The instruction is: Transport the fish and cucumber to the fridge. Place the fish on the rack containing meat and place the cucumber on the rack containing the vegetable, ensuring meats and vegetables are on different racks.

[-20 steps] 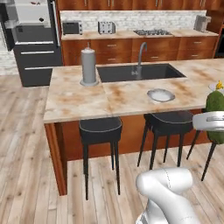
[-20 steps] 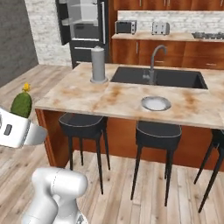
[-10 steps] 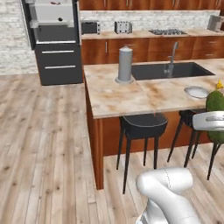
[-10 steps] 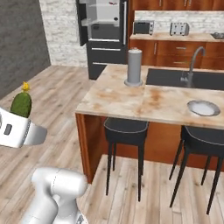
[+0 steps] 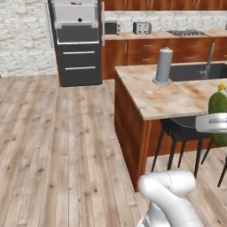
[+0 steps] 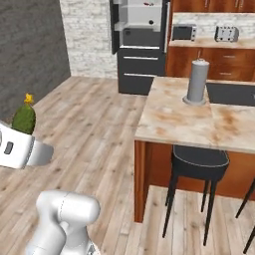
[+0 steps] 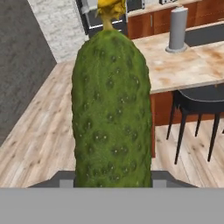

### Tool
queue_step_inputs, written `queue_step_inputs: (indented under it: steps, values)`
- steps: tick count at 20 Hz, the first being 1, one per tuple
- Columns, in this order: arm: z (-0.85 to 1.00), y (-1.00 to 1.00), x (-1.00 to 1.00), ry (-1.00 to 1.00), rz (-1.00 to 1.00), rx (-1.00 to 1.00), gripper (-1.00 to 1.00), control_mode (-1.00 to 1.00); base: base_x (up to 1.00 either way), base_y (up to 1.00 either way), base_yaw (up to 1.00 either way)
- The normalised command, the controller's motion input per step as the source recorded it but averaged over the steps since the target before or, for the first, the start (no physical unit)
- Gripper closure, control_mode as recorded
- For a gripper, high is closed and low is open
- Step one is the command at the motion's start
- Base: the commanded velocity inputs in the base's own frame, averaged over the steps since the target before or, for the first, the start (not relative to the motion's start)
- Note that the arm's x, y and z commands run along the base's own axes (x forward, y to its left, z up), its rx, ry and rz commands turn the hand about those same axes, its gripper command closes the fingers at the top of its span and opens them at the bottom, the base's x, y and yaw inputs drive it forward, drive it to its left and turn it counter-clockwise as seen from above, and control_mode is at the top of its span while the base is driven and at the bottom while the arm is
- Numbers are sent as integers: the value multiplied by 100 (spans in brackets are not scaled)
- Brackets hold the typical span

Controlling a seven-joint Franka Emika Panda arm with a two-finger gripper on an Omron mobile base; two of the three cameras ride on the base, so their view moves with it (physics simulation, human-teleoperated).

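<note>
Green and knobbly, the cucumber [image 7: 112, 109] stood upright in the middle of the hand view, running from the bottom edge nearly to the top, with a small yellow flower end [image 7: 110, 9] at its tip. The end effector [image 7: 112, 179] was clenched on the cucumber's lower end, its dark fingers [image 7: 65, 180] showing at either side of the base. In the left base view the cucumber [image 5: 218, 104] rose at the right edge of the frame; in the right base view it [image 6: 24, 117] stood at the left edge, above the arm's white wrist.

Behind it, the desk [image 5: 168, 99], a pale marble-topped island on red-brown wood, carried a grey cylinder [image 5: 163, 65] near its far corner. Black stools stood tucked under its near edge. Light wooden floor [image 5: 57, 146] stretched to the left of the island.

At the upper left of the left base view stood the fridge [image 5: 77, 44], black, with its white interior showing at the top and 2 drawers below. A slim red piece, the meat [image 5: 76, 3], lay at the very top edge, and a small dark ball, the vegetable [image 5: 80, 20], sat lower down. A microwave [image 5: 111, 28] and a toaster [image 5: 142, 28] sat on the back counter to the right.
</note>
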Motion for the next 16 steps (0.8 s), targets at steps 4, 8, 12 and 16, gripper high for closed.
queue_step_inputs:
  steps: [4,8,12,16]
  values:
    - [0,0,0,0,0,0,100,100,63,100,0]
    - [0,0,0,0,0,0,100,100,97,100,0]
    - [0,0,0,0,0,0,100,100,100,70,-7]
    - [0,0,0,0,0,0,100,100,100,48,-7]
